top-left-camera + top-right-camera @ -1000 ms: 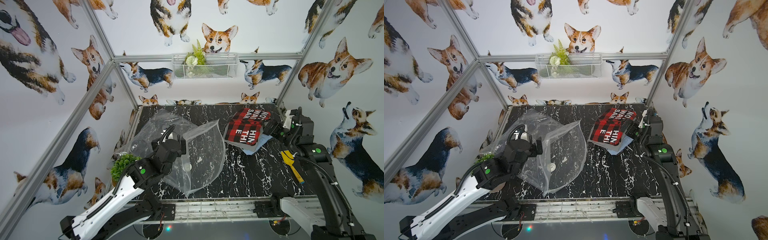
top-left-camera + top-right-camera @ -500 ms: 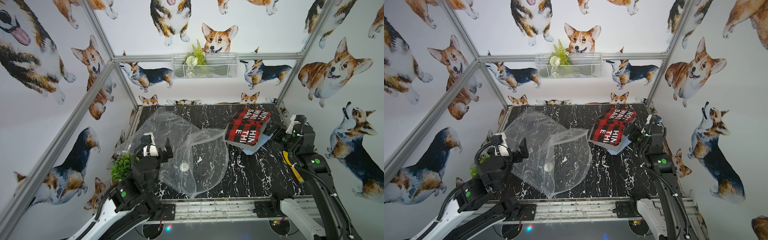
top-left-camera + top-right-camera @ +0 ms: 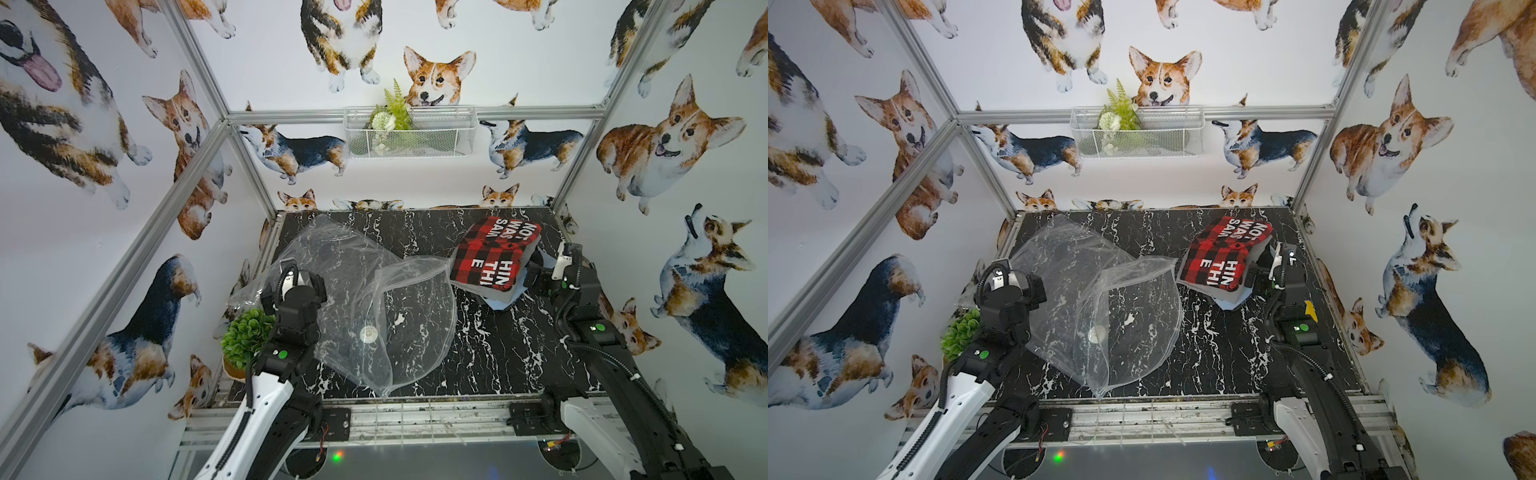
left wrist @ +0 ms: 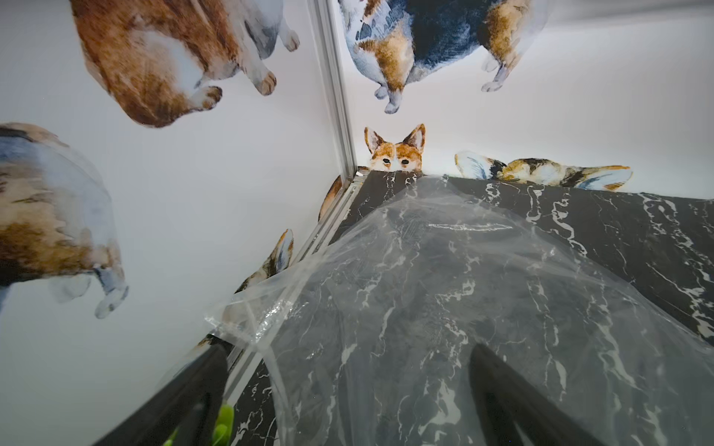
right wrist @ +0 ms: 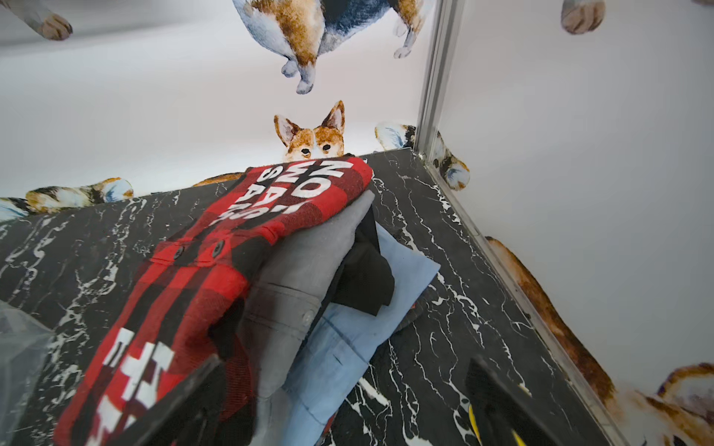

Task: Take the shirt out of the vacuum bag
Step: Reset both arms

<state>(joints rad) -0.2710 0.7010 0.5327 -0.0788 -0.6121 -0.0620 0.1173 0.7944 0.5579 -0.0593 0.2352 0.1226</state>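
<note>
The clear vacuum bag [image 3: 353, 291] lies crumpled and empty on the black marble table [image 3: 478, 353], spreading from the centre toward 10 o'clock, its round white valve [image 3: 368, 333] near the middle. The red plaid shirt [image 3: 494, 253] sits outside it, topping a stack of folded clothes [image 5: 347, 332] at 2 o'clock. The left gripper [image 4: 347, 359] hangs over the bag's edge at 9 o'clock, spread wide, gripping nothing. The right gripper [image 5: 344, 367], likewise spread and empty, is just beside the stack.

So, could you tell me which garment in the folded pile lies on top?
The red-and-black plaid shirt with white lettering; the grey garment, the black one and the light-blue one lie beneath it.
</note>
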